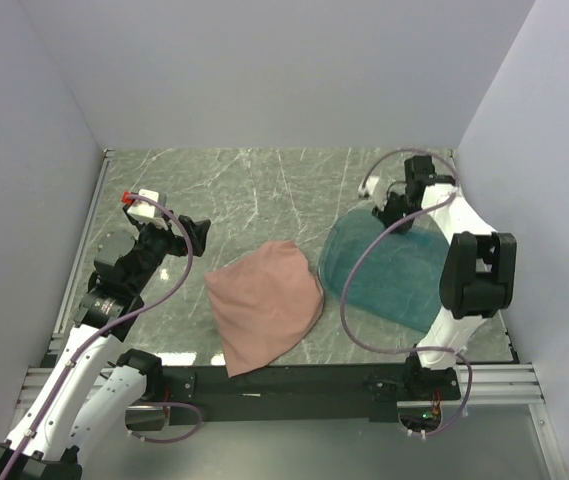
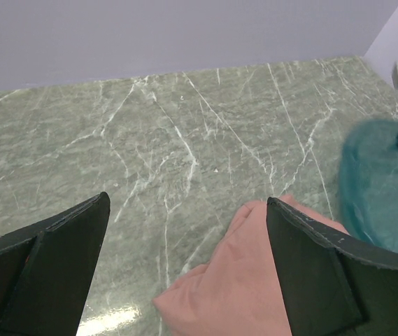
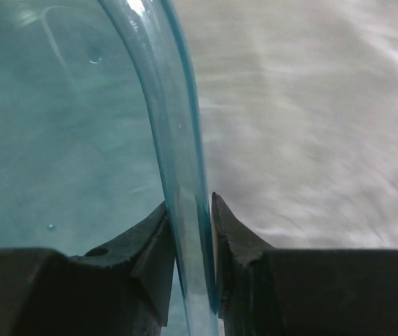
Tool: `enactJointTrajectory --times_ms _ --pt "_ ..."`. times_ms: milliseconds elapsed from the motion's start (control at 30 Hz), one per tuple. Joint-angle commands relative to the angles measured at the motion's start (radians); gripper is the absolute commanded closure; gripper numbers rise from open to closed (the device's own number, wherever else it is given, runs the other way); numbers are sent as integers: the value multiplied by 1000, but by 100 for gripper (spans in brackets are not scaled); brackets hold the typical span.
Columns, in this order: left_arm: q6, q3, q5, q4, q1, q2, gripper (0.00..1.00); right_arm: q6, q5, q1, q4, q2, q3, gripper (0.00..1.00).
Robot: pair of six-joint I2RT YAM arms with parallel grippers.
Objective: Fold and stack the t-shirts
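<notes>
A salmon-pink t-shirt (image 1: 264, 305) lies folded into a rough wedge on the marble table, near the front middle. In the left wrist view the t-shirt (image 2: 247, 280) shows partly behind one finger. My left gripper (image 1: 196, 232) hovers just left of its far corner, jaws wide open with nothing between them (image 2: 186, 199). My right gripper (image 1: 389, 212) is at the far edge of the translucent teal tub (image 1: 394, 270). In the right wrist view its jaws (image 3: 188, 199) pinch the tub's thin rim (image 3: 178, 140) from both sides.
The tub (image 2: 380, 182) lies right of the shirt, almost touching it. Grey walls close in the table on the left, back and right. A black rail (image 1: 294, 380) runs along the front edge between the arm bases.
</notes>
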Motion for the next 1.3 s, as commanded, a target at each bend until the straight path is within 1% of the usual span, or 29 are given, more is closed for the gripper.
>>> enactJointTrajectory --times_ms 0,33,67,133,167,200,267,400,467,533,633,667,700,733,767,800,833,867,900,933,967,1100,1133,1167,1200,1267 --pt "11 21 22 25 -5 -4 1 371 125 -36 178 92 170 100" --pt "11 20 22 25 -5 -6 1 430 162 -56 204 128 190 100" --pt "11 20 21 25 -5 -6 1 526 208 -66 225 143 208 100" --pt "13 20 21 25 -5 -4 1 617 306 -103 282 191 267 100" --pt "13 20 21 25 -5 -3 1 705 346 -112 292 208 291 100" --pt "13 20 24 25 -5 0 1 729 386 -120 289 223 337 100" --pt "13 21 24 25 -5 2 1 810 464 -131 307 255 371 100" --pt "13 21 25 25 -5 9 1 849 559 -151 367 287 417 97" --pt "13 20 25 25 -5 13 1 867 593 -165 356 327 457 94" --pt "13 18 25 25 -6 20 0 880 634 -180 339 379 523 89" --pt "13 18 27 25 -5 34 1 883 665 -186 336 425 593 76" --pt "13 20 27 24 -6 37 1 886 685 -186 332 433 612 68" --pt "13 20 25 24 -6 43 1 887 691 -188 330 441 636 65" --pt "13 20 24 22 -6 45 1 889 700 -188 332 447 646 60" --pt "13 18 24 22 -6 48 1 895 713 -188 339 447 649 51" --pt "13 20 21 22 -6 49 1 896 716 -189 333 447 658 49" --pt "13 18 21 22 -6 54 1 906 710 -191 330 436 655 38" --pt "13 18 22 22 -6 55 1 909 701 -191 335 423 646 33" --pt "11 20 27 22 -6 57 1 910 678 -191 356 404 605 32" --pt "10 18 28 22 -6 63 1 912 662 -189 364 365 583 26" --pt "7 20 32 24 -6 63 1 915 648 -186 367 343 562 26" --pt "-7 20 47 24 -6 75 1 883 489 -148 332 223 424 25" --pt "-12 20 50 25 -5 77 1 867 404 -133 330 162 388 25" --pt "-22 20 50 25 -5 78 1 837 370 -116 329 125 352 25" --pt "-30 20 55 24 -6 88 1 820 336 -75 344 47 268 25" --pt "-58 23 58 28 -5 98 1 789 236 -30 384 -39 168 25"
